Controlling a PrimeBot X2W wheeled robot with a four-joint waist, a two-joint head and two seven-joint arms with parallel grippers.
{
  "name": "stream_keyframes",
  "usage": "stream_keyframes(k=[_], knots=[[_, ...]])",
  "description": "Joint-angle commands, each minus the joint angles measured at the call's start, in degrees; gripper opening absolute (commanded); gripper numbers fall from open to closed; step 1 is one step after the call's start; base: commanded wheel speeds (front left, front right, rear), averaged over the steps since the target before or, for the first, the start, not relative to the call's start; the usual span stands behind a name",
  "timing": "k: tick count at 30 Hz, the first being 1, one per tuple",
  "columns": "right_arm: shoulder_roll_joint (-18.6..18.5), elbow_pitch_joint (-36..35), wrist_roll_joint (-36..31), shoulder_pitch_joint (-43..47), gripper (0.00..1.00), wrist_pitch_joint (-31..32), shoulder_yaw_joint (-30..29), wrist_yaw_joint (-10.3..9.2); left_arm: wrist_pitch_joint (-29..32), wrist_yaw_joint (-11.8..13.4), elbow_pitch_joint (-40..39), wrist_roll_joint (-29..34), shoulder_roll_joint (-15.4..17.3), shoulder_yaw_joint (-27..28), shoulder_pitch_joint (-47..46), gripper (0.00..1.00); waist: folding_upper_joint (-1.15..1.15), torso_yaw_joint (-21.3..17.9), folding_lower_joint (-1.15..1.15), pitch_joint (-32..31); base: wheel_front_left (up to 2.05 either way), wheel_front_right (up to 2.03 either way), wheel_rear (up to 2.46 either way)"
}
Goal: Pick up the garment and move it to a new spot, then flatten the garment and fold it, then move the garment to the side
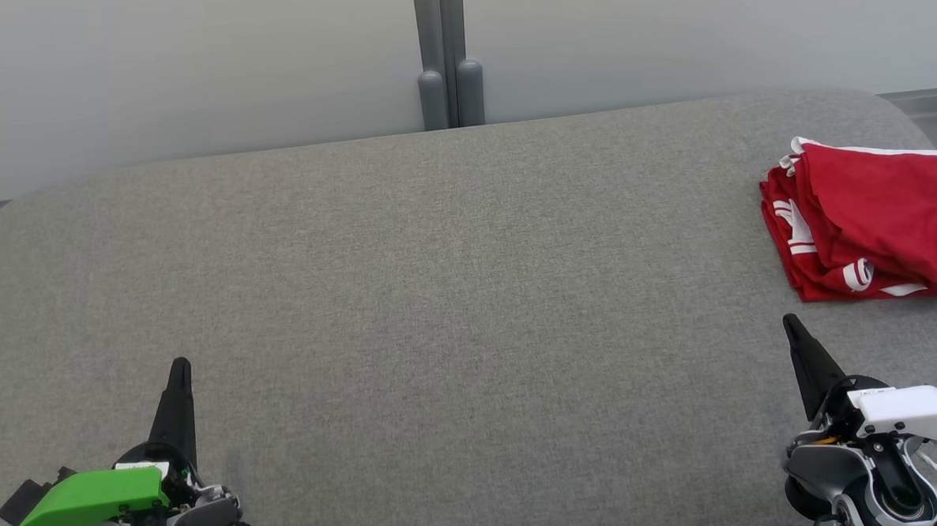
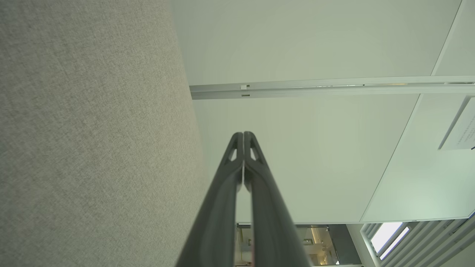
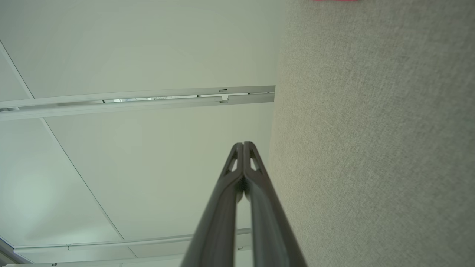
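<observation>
The garment [image 1: 878, 225] is red with white markings and lies folded in a loose stack at the right edge of the grey fabric table [image 1: 438, 296]. A sliver of the garment [image 3: 334, 0] shows red at the top of the right wrist view. My right gripper [image 1: 791, 324] is shut and empty near the front right, a short way in front of the garment and apart from it. My left gripper [image 1: 180, 364] is shut and empty at the front left. Both wrist views show the fingers pressed together, left gripper [image 2: 243, 133] and right gripper [image 3: 243, 142].
A pale wall runs behind the table, with a grey post [image 1: 448, 58] at its middle. The table's rounded back corners and far edge [image 1: 195, 156] lie close to that wall. Grey fabric spreads wide between the two grippers.
</observation>
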Motion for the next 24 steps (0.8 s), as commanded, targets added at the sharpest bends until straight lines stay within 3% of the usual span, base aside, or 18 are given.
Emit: stream_keyframes(k=[1,24], knots=[[-0.2,-0.2,0.4,-0.5,0.0,0.1,-0.1,0.02,0.3,-0.2,-0.1,0.3,0.0,0.3,-1.0,0.0,0.0,0.0,0.0,0.0,0.0,0.0,0.0],[-0.2,-0.2,0.4,-0.5,0.0,0.1,-0.1,0.02,0.3,-0.2,-0.1,0.3,0.0,0.3,-1.0,0.0,0.0,0.0,0.0,0.0,0.0,0.0,0.0]])
